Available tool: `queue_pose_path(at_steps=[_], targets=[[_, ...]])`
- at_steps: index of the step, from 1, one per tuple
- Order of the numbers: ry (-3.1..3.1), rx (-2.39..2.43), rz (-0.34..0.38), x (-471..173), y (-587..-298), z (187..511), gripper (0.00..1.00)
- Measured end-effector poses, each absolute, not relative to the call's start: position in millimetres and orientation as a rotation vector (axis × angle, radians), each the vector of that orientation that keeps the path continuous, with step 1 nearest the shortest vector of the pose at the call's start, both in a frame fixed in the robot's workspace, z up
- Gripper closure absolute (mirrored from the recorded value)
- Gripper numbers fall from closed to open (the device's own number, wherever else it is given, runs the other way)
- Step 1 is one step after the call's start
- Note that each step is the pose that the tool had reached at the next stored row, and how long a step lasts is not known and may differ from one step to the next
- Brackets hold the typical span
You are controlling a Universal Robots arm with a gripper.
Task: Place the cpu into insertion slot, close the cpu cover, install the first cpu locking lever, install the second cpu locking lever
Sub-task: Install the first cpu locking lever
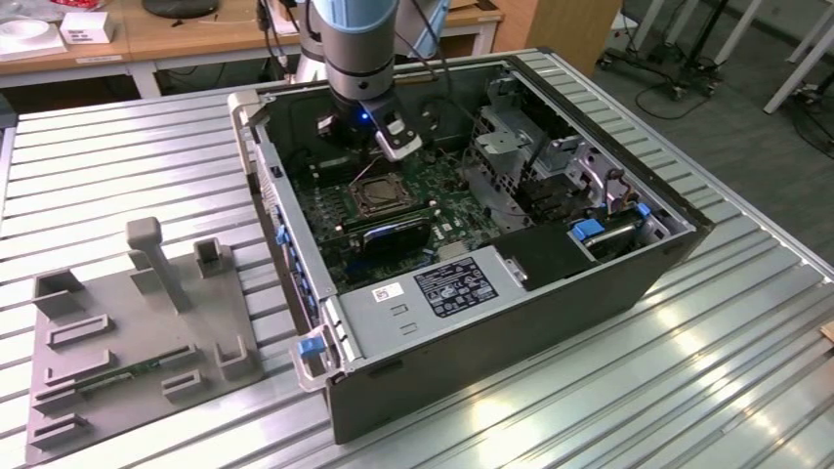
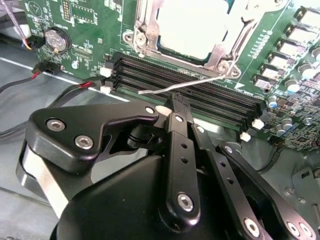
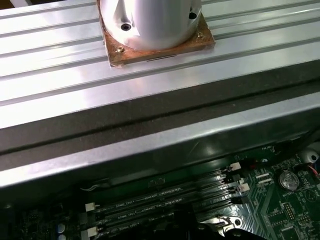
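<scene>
A: Arm position?

B: The arm comes down into the open computer case, which lies on its side on the ribbed metal desk. It is over the green motherboard, beside the insertion slot.

A: And the cpu?

B: It is seated. In the second wrist view the cpu lies pale and flat in the socket, with the cpu cover down around it and the chip showing through the cover's window.

A: Levers?

B: One locking lever, a thin silver rod, juts out from the socket's corner across the black memory slots.

A: End effector?

B: The end effector has its black tip right at that rod, touching or just short of it. Clenched or released? Clenched, with nothing held.

A: Anything else?

B: A coin cell sits on the board, well apart from the socket. A grey fixture plate with upright blocks lies on the desk at the exterior view's left, away from the case.
</scene>
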State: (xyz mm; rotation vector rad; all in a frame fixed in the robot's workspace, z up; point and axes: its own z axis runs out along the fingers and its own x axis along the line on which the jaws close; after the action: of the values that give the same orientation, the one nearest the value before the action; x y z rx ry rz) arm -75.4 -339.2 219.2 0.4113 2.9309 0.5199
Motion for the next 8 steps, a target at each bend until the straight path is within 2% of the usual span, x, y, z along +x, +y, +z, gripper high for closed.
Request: queue_pose_path(at_steps=[8], targets=[[2.931,0.412,0.528,-71.8,-341.4,218.7,0.89]])
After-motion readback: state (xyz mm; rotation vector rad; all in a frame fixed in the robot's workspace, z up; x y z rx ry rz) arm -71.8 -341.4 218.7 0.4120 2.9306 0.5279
